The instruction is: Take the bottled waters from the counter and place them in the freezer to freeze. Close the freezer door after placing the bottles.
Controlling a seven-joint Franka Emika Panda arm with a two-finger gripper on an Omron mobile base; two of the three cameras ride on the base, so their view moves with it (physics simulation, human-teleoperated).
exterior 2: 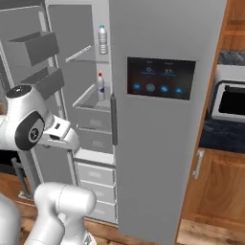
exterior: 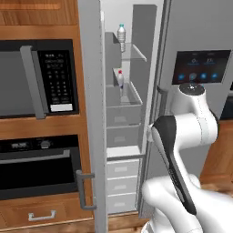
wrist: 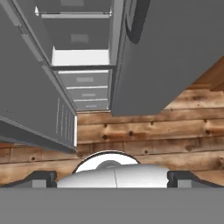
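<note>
Freezer standing open, 2 bottled waters sitting inside on separate shelves. Freezer door hanging ajar. Gripper pointing floorward, fingers spread wide, gripping nothing.

You see grey freezer door, white freezer interior, clear bottle, red-capped whitish bottle, brown plank floor.

A home kitchen: a grey side-by-side refrigerator stands beside a built-in microwave and oven in brown wooden cabinets, over plank flooring.
</note>
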